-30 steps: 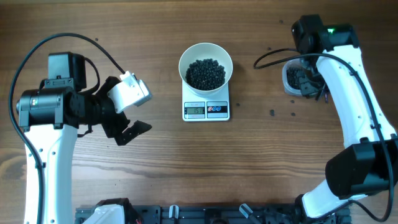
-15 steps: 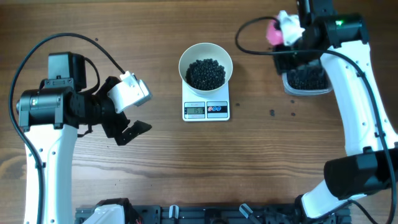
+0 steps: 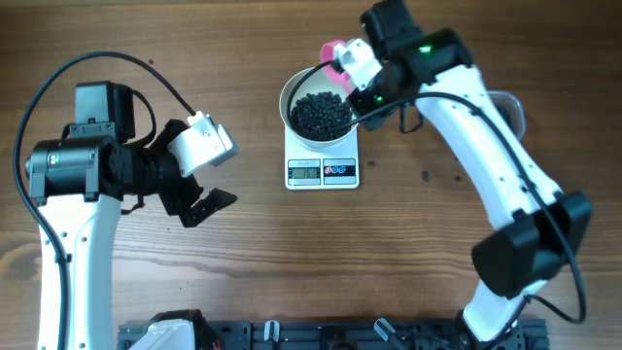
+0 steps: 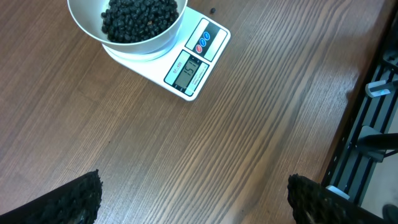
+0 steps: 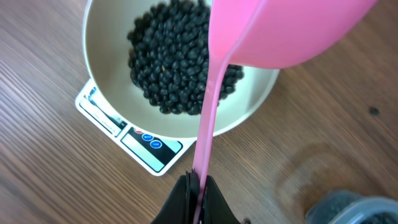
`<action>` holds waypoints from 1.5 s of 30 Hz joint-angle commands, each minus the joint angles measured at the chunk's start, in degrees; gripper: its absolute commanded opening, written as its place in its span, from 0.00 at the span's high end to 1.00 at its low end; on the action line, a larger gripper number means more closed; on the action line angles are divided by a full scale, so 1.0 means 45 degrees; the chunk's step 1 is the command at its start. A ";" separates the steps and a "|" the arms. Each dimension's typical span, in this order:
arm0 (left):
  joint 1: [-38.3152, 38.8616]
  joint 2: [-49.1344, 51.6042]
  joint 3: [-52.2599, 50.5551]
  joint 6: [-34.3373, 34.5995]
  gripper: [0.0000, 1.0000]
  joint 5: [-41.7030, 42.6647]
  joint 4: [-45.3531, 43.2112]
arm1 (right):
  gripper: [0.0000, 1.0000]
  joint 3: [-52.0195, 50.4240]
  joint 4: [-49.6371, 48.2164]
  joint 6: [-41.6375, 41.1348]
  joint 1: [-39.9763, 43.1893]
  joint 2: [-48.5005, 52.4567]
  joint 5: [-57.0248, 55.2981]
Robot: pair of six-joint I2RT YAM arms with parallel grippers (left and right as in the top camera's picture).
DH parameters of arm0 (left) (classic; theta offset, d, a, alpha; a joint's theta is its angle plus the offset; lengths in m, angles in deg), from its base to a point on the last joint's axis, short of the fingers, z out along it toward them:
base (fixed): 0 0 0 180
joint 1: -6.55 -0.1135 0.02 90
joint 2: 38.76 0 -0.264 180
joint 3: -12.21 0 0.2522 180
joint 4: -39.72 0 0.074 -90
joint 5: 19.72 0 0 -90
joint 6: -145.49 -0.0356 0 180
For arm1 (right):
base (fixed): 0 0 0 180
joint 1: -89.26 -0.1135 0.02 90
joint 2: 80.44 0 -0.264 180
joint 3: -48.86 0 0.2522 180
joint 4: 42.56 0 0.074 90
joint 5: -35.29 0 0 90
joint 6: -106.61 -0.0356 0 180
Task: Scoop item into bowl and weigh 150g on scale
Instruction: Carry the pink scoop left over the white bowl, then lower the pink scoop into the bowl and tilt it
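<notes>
right pincer [image 5: 198, 186] clamped on pink scoop [image 5: 280, 31], held over the bowl [image 5: 106, 93] of black beads [image 5: 168, 68] on the scale [image 3: 322, 172] ahead. left pincer [image 4: 196, 199] apart, idle. Probably near done: top-up, weight check left.

Soft, even light fills all three views, and the wooden bench [image 3: 243, 253] is bright, with faint diffuse shadows beside the arms. In the right wrist view the pink scoop [image 5: 280, 31] looks slightly soft and the clear tub [image 5: 348, 211] blurred. The left jaws, dark at the left wrist view's bottom corners, are fairly sharp.
</notes>
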 commanded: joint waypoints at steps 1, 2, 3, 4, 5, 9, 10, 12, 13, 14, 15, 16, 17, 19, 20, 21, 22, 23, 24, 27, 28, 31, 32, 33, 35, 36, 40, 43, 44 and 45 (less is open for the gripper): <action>-0.0053 -0.0126 0.0248 -0.0257 0.00 0.0282 0.0005 | 0.96 0.0219 -0.0180 0.0767 -0.0262 0.0495 -0.0748; -0.0053 -0.0126 0.0248 -0.0257 0.00 0.0282 0.0005 | 0.96 0.0219 -0.0214 0.0962 -0.0330 0.0549 -0.1030; -0.0053 -0.0126 0.0248 -0.0253 0.00 0.0282 0.0005 | 0.96 0.0219 -0.0267 0.1054 -0.0398 0.0617 -0.1433; -0.0053 -0.0126 0.0248 -0.0253 0.00 0.0282 0.0005 | 0.96 0.0219 -0.0282 0.1258 -0.0476 0.0675 -0.1855; -0.0053 -0.0126 0.0248 -0.0253 0.00 0.0282 0.0005 | 0.96 0.0219 -0.0282 0.1433 -0.0554 0.0738 -0.2273; -0.0053 -0.0126 0.0248 -0.0253 0.00 0.0282 0.0005 | 0.96 0.0219 -0.0287 0.2375 -0.0903 0.0821 -0.3628; -0.0053 -0.0126 0.0248 -0.0257 0.00 0.0282 0.0005 | 0.96 0.0219 -0.0296 0.2633 -0.1005 0.0831 -0.3988; -0.0053 -0.0126 0.0248 -0.0257 0.00 0.0282 0.0005 | 0.96 0.0219 -0.0418 0.2739 -0.1083 0.0874 -0.4197; -0.0053 -0.0126 0.0248 -0.0257 0.00 0.0282 0.0005 | 0.96 0.0219 -0.0442 0.2943 -0.1112 0.0913 -0.4192; -0.0053 -0.0126 0.0248 -0.0253 0.00 0.0282 0.0005 | 0.96 0.0219 -0.0461 0.2992 -0.1146 0.0957 -0.4235; -0.0053 -0.0126 0.0248 -0.0257 0.00 0.0282 0.0005 | 0.96 0.0219 -0.0476 0.2997 -0.1166 0.1015 -0.4284; -0.0053 -0.0126 0.0248 -0.0257 0.00 0.0282 0.0005 | 0.96 0.0219 -0.0466 0.3123 -0.1190 0.1093 -0.4284; -0.0053 -0.0126 0.0248 -0.0253 0.00 0.0282 0.0005 | 0.96 0.0214 -0.0461 0.3279 -0.1239 0.1156 -0.4284; -0.0053 -0.0126 0.0248 -0.0257 0.00 0.0282 0.0005 | 0.96 0.0214 -0.0495 0.3269 -0.1321 0.1234 -0.4284; -0.0053 -0.0126 0.0248 -0.0257 0.00 0.0282 0.0005 | 0.96 0.0214 -0.0423 0.3274 -0.1370 0.1234 -0.4299; -0.0053 -0.0126 0.0248 -0.0253 0.00 0.0282 0.0005 | 0.96 0.0199 -0.0398 0.3269 -0.1394 0.1234 -0.4289; -0.0053 -0.0126 0.0248 -0.0253 0.00 0.0282 0.0005 | 0.96 0.0175 -0.0393 0.3269 -0.1423 0.1234 -0.4284; -0.0053 -0.0126 0.0248 -0.0257 0.00 0.0282 0.0005 | 0.96 0.0151 -0.0393 0.3269 -0.1443 0.1234 -0.4289; -0.0053 -0.0126 0.0248 -0.0257 0.00 0.0282 0.0005 | 0.96 0.0078 -0.0403 0.3342 -0.1447 0.1234 -0.4294; -0.0053 -0.0126 0.0248 -0.0253 0.00 0.0282 0.0005 | 0.96 -0.0121 -0.0398 0.3366 -0.1447 0.1282 -0.4289; -0.0053 -0.0126 0.0248 -0.0257 0.00 0.0282 0.0005 | 0.96 -0.0155 -0.0389 0.3356 -0.1452 0.1287 -0.4284; -0.0053 -0.0126 0.0248 -0.0257 0.00 0.0282 0.0005 | 0.96 -0.0160 -0.0350 0.3356 -0.1452 0.1331 -0.4289; -0.0053 -0.0126 0.0248 -0.0253 0.00 0.0282 0.0005 | 0.96 -0.0160 -0.0321 0.3361 -0.1452 0.1331 -0.4289; -0.0053 -0.0126 0.0248 -0.0257 0.00 0.0282 0.0005 | 0.96 -0.0160 -0.0277 0.3356 -0.1447 0.1331 -0.4294; -0.0053 -0.0126 0.0248 -0.0257 0.00 0.0282 0.0005 | 0.96 -0.0160 -0.0233 0.3361 -0.1447 0.1331 -0.4289; -0.0053 -0.0126 0.0248 -0.0253 0.00 0.0282 0.0005 | 0.96 -0.0170 -0.0233 0.3366 -0.1447 0.1355 -0.4289; -0.0053 -0.0126 0.0248 -0.0253 0.00 0.0282 0.0005 | 0.96 -0.0185 0.0053 0.3366 -0.1496 0.1355 -0.4289; -0.0053 -0.0126 0.0248 -0.0253 0.00 0.0282 0.0005 | 0.96 -0.0185 0.0325 0.3371 -0.1559 0.1355 -0.4294; -0.0053 -0.0126 0.0248 -0.0257 0.00 0.0282 0.0005 | 0.96 -0.0185 0.0389 0.3376 -0.1574 0.1355 -0.4299; -0.0053 -0.0126 0.0248 -0.0253 0.00 0.0282 0.0005 | 0.96 -0.0185 0.0413 0.3429 -0.1583 0.1355 -0.4308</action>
